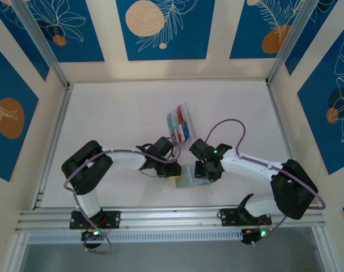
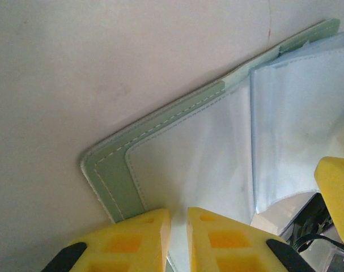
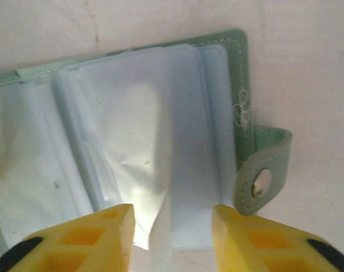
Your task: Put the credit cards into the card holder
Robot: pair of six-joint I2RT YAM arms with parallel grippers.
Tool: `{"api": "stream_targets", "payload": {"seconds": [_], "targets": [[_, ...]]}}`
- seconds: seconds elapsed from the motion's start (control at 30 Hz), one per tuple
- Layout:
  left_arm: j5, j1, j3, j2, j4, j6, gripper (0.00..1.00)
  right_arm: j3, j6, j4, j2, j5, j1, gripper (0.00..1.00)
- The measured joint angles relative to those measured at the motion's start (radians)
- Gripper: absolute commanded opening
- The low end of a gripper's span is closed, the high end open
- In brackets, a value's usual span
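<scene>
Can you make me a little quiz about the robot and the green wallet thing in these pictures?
1. True or false: the card holder lies open on the table.
2. Fill in: the right gripper has ____ fingers.
3. Where are the credit cards?
A) tucked inside the card holder
B) farther back on the table, beyond the arms
C) stuck on the blue wall

Key: 1 true; 2 yellow; 3 B.
</scene>
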State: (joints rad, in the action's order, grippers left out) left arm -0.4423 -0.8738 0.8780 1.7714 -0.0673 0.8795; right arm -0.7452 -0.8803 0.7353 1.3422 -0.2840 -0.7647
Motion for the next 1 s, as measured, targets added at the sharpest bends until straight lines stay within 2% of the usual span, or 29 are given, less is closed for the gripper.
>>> {"api": "stream_targets", "payload": {"seconds": [0.07,0.17,0.2,0.27,0.43,0.5,0.53,0.6,0.63,0.83,1.0], "targets": [[0.002,0.000,0.000,-0.003,-0.004,0.000,0.17,0.001,-0.019,0.016,-0.014,-0.008,0.006,0.44],[0.002,0.001,0.000,-0.006,-0.013,-0.001,0.17,-0.005,-0.028,0.046,-0.045,-0.039,0.006,0.33],[0.003,0.002,0.000,-0.008,-0.019,-0.001,0.17,-0.012,-0.027,0.060,-0.054,-0.050,0.006,0.32],[0.003,0.005,0.000,-0.012,-0.028,-0.005,0.18,-0.038,-0.015,0.079,-0.064,-0.064,0.011,0.33],[0.002,0.008,0.000,-0.013,-0.030,-0.011,0.18,-0.168,0.046,0.122,-0.058,-0.093,0.038,0.45],[0.002,0.008,-0.001,-0.014,-0.030,-0.015,0.18,-0.248,0.092,0.132,-0.039,-0.091,0.068,0.45],[0.002,0.008,-0.001,-0.016,-0.030,-0.016,0.18,-0.282,0.112,0.134,-0.024,-0.089,0.082,0.41],[0.002,0.010,-0.005,-0.018,-0.029,-0.016,0.18,-0.369,0.167,0.142,0.028,-0.075,0.123,0.26],[0.002,0.010,-0.007,-0.018,-0.028,-0.016,0.18,-0.409,0.190,0.144,0.059,-0.071,0.138,0.23],[0.002,0.010,-0.024,-0.026,-0.007,-0.015,0.18,-0.686,0.311,0.177,0.299,-0.063,0.184,0.26],[0.002,0.010,-0.039,-0.030,0.016,-0.014,0.18,-0.827,0.375,0.203,0.459,-0.068,0.185,0.28]]}}
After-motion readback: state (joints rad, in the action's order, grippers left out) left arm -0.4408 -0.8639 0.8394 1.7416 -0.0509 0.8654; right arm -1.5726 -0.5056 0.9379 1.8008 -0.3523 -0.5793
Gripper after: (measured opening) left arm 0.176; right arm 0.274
